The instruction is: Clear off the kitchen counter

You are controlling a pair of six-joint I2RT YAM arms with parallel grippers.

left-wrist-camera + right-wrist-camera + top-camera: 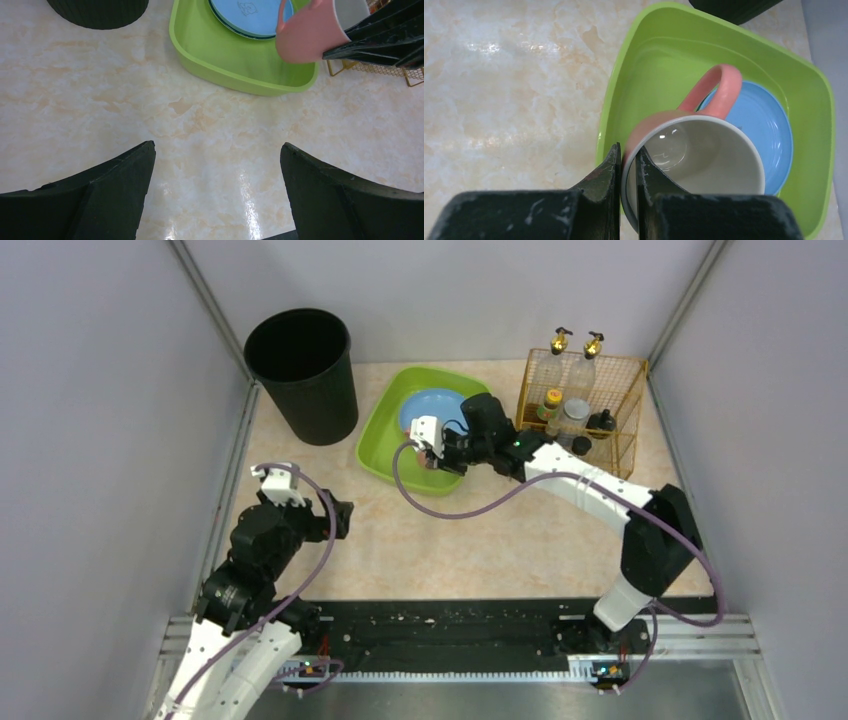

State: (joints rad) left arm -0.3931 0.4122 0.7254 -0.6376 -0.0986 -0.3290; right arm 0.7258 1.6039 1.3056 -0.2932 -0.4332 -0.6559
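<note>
My right fingers (606,172) pinch the pink mug (701,152) over the green tray (649,70), blue plate (771,125) already in it; left fingers (115,190) hang spread above the surface (210,120). Setting down remains, I judge.

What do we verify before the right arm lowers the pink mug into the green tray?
1. Grip: right gripper fingers clamp the rim of the pink ceramic mug, one inside, one outside: ok.
2. Mug above the green rectangular plastic tray: ok.
3. Landing spot: bare tray floor beside the round blue plate: ok.
4. Mug's clearance above the tray floor: cannot tell.
5. Other arm: left gripper open, over the marbled beige kitchen counter, apart from the tray: ok.
</note>
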